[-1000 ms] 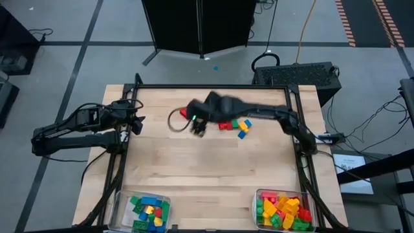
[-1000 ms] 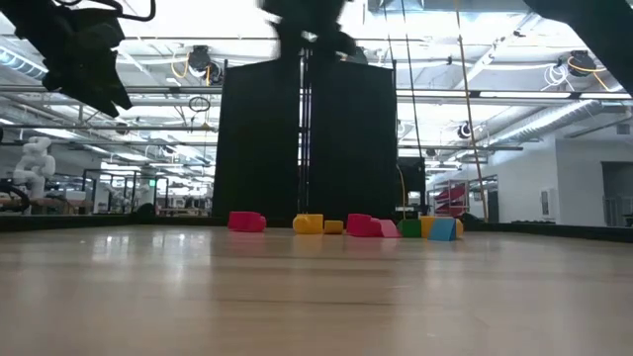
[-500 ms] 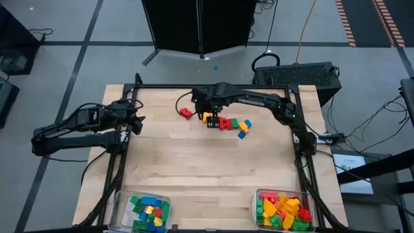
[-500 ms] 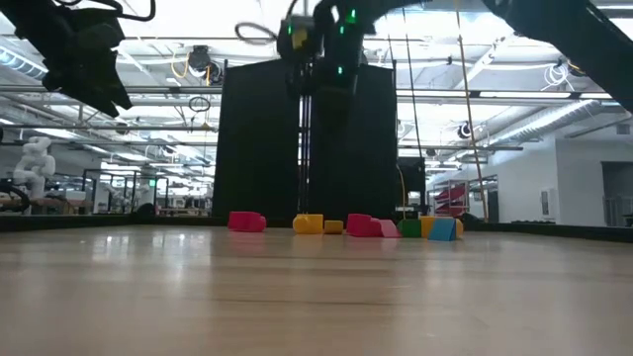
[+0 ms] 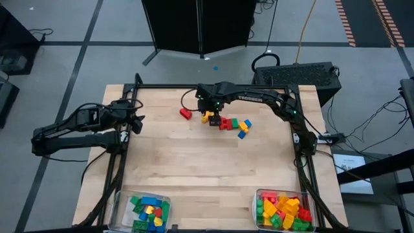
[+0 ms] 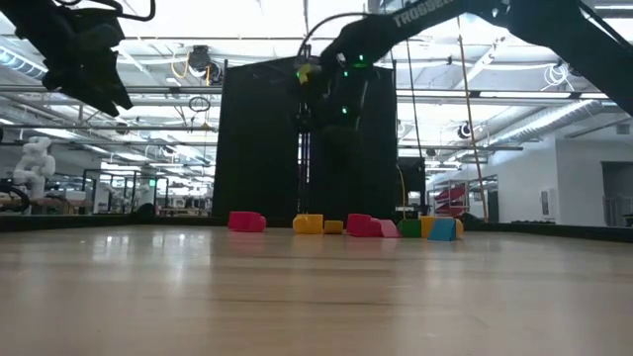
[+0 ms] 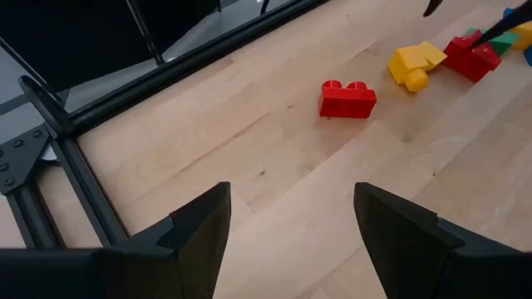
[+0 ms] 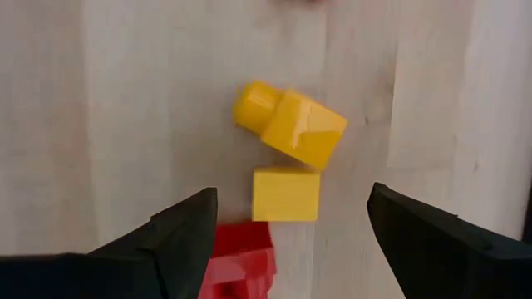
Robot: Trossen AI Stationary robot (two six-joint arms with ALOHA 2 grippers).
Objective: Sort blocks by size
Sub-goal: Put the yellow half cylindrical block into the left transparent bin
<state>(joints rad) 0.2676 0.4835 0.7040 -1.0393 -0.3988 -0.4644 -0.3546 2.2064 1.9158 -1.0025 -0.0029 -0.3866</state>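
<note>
At the desk's (image 5: 194, 162) near corners, two bins (image 5: 147, 212) already hold sorted blocks. The left gripper (image 7: 291, 224) waits by the left edge, fingers wide, empty. Toward the far edge, the right gripper (image 8: 287, 224) hovers wide and empty over a small yellow cube (image 8: 286, 193) lying against a tipped yellow block (image 8: 293, 126); this looks like a pick in hand, calling for a straight descent onto the cube alone. A red block (image 5: 185, 113) lies apart. The cluster (image 5: 236, 124) beyond overlaps, so sizes there are hard to tell.
</note>
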